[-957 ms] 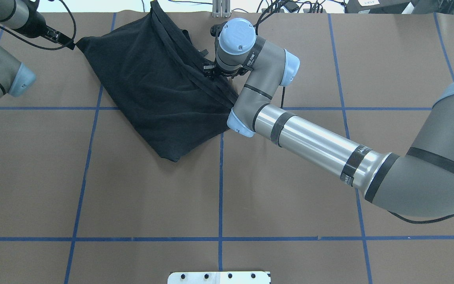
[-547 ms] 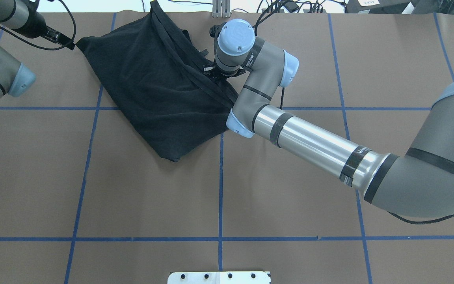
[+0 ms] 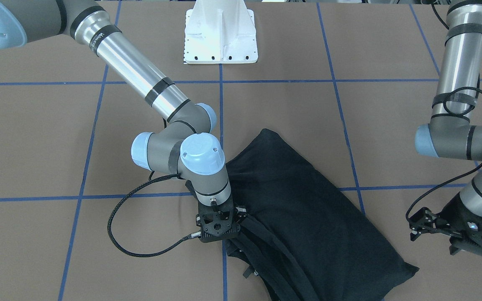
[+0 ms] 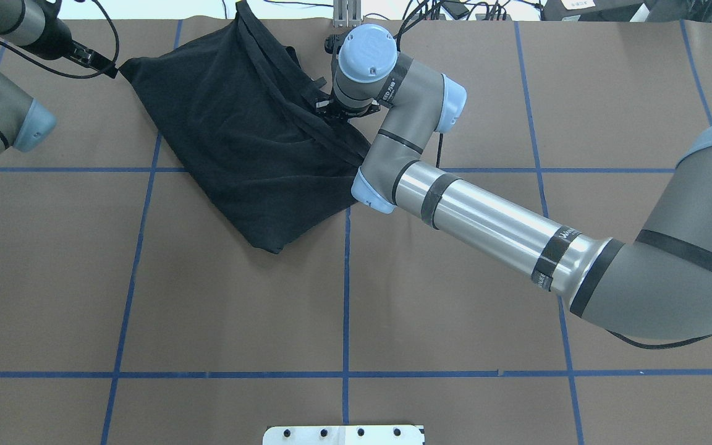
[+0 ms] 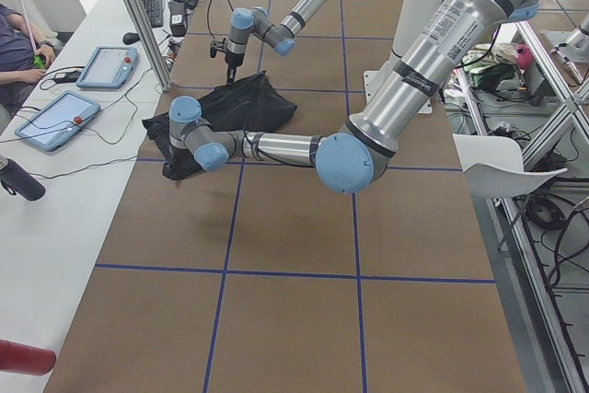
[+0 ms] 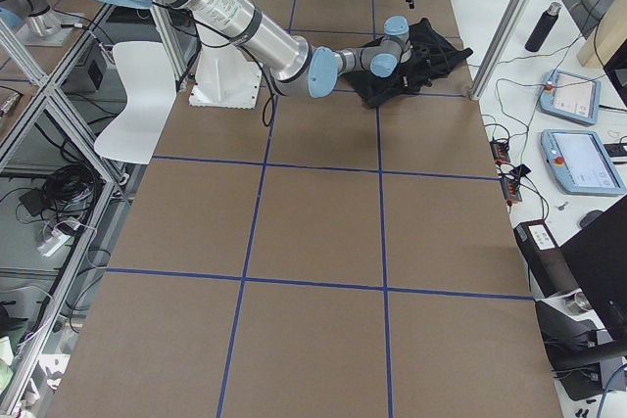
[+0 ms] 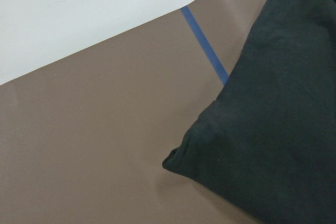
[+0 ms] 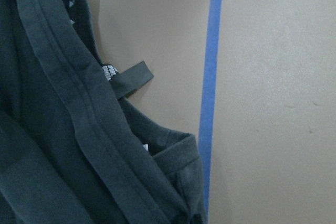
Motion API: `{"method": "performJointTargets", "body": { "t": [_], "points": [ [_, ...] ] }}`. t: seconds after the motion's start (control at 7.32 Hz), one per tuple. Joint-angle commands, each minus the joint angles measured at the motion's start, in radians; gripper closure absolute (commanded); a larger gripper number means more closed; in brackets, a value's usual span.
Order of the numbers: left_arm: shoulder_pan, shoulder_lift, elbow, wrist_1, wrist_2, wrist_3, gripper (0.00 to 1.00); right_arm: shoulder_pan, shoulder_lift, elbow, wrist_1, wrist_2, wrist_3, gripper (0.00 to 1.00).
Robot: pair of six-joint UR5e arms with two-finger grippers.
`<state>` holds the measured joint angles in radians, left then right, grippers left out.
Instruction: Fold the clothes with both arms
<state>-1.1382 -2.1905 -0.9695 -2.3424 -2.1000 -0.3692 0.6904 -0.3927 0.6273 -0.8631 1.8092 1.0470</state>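
Here the black T-shirt (image 4: 251,136) lies loosely doubled into a slanted oblong on the brown table (image 4: 455,309), at the edge far from the robot and a little to its left of centre. Only plain black cloth shows. Stitched hem bands (image 8: 79,103) and a small label tab (image 8: 128,77) lie along the side next to a blue tape line (image 8: 210,77). The right hand (image 3: 219,235) stands upright over that hemmed edge; it is clenched on the cloth. The left hand (image 4: 105,65) sits low beside the shirt's pointed corner (image 7: 173,162), open and not touching the cloth. The fabric is judged light, limp and prone to dragging and bunching. Firm holds are likely the doubled hem and the corner, pinched through all layers.
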Motion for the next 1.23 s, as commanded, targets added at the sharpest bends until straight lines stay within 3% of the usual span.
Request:
{"method": "performJointTargets", "body": {
  "t": [0.0,0.14,0.27,0.68,0.82,1.09],
  "points": [
    [0.0,0.0,0.0,0.0,0.0,-0.011,0.0,-0.018,-0.03,0.087,-0.013,0.002,0.068,1.0],
    [0.0,0.0,0.0,-0.002,0.0,-0.014,0.0,-0.029,-0.06,0.145,-0.025,0.002,0.111,1.0],
    [0.0,0.0,0.0,-0.003,0.0,-0.014,0.0,-0.058,-0.125,0.275,-0.087,-0.005,0.129,1.0],
    [0.0,0.002,-0.002,-0.003,0.0,-0.016,0.0,-0.142,-0.366,0.762,-0.363,-0.04,0.134,1.0],
    [0.003,0.018,-0.003,-0.008,0.0,-0.016,0.0,-0.184,-0.427,0.882,-0.429,-0.065,0.164,1.0],
    [0.003,0.02,-0.003,-0.008,0.0,-0.016,0.0,-0.245,-0.559,1.049,-0.451,-0.109,0.18,1.0]
  ]
}}
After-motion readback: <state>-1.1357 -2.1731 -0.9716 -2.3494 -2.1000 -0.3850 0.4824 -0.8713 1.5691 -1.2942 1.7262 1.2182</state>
